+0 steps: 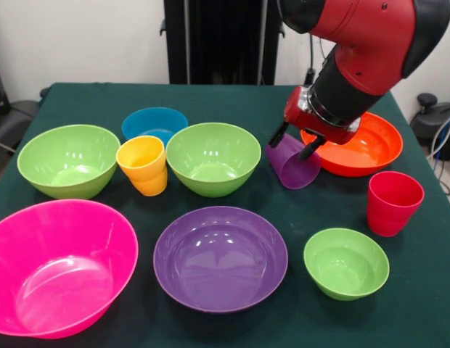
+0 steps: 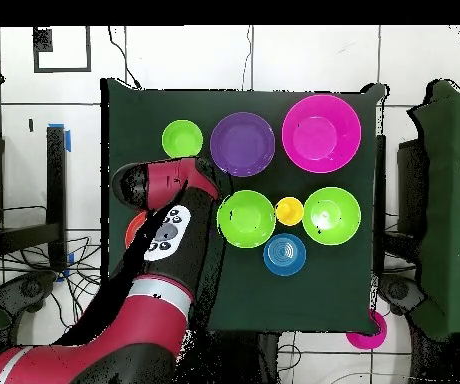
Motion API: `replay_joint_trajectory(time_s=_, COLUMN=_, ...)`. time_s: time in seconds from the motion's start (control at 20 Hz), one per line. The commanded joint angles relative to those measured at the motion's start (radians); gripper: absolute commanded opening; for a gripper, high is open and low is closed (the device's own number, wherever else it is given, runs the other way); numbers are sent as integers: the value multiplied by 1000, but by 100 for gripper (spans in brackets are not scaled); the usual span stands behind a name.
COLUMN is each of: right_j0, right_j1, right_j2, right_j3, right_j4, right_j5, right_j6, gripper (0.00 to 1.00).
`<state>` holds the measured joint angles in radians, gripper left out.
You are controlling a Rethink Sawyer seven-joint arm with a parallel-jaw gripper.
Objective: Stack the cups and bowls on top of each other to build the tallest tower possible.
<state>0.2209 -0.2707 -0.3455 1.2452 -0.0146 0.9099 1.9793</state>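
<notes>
My gripper (image 1: 295,142) is shut on the purple cup (image 1: 294,167) and holds it tilted, mouth toward the camera, just in front of the orange-red bowl (image 1: 370,148). The red cup (image 1: 393,203) stands upright to the right. The yellow-orange cup (image 1: 144,165) stands between two large lime green bowls (image 1: 68,159) (image 1: 213,158), and the blue bowl (image 1: 154,123) is behind it. The purple bowl (image 1: 220,257), the small green bowl (image 1: 346,262) and the hot pink bowl (image 1: 58,267) sit along the front. No tower stands. In the overhead view my arm (image 2: 174,230) hides the gripper and the purple and red cups.
The dark green table cloth (image 1: 80,98) ends close behind the blue bowl and close in front of the pink bowl. The black pedestal (image 1: 214,40) stands at the far edge. In the overhead view a pink round thing (image 2: 366,330) lies off the table.
</notes>
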Motion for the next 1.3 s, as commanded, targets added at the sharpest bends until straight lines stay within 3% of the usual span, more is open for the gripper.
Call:
replay_joint_trajectory(time_s=0.05, right_j0=3, right_j1=56, right_j2=70, right_j3=42, right_j4=24, right_j5=-80, right_j6=208, gripper=100)
replay_joint_trajectory(time_s=1.2, right_j0=34, right_j1=60, right_j2=54, right_j3=70, right_j4=44, right_j5=-79, right_j6=264, gripper=100)
replay_joint_trajectory(time_s=1.25, right_j0=34, right_j1=61, right_j2=55, right_j3=66, right_j4=42, right_j5=-75, right_j6=260, gripper=0)
replay_joint_trajectory(time_s=1.3, right_j0=31, right_j1=61, right_j2=58, right_j3=64, right_j4=45, right_j5=-67, right_j6=258, gripper=0)
